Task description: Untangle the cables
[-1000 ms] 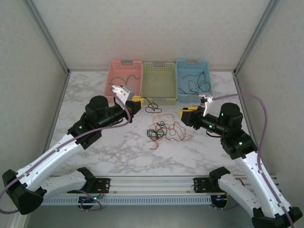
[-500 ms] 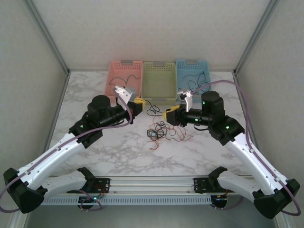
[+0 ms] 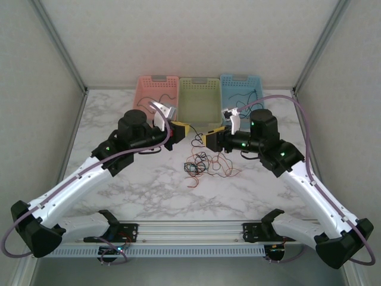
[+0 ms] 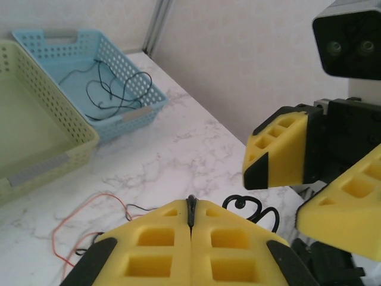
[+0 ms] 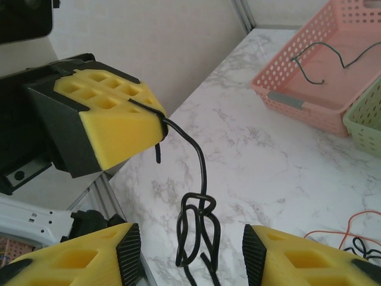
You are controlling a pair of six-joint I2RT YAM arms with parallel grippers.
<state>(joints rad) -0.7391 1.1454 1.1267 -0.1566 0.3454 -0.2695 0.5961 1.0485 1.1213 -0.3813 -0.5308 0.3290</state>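
The right pincer has moved in a little from just past the right edge of the pale green perforated plastic basket and now sits just in front of that basket's near wall, facing the left pincer; its yellow foam pads have spread on the way and stand apart, gripping nothing. The left pincer has edged a little toward the basket's middle; it is pressed together on the end of a thin black cable, which hangs from it and ends in a knotted loop. That loop dangles between the right pincer's open pads, so the change reads as a hand-over or a two-handed pull being set up: one side holds the end, the other is placed to take the knot.

The loose tangle of black, red-orange and green cables lies on the white marbled tabletop in front of the green basket, nearer the arm bases, with neither arm touching it. The pink basket and blue basket flanking the green one each hold a dark cable; most of the sorting looks still to do.
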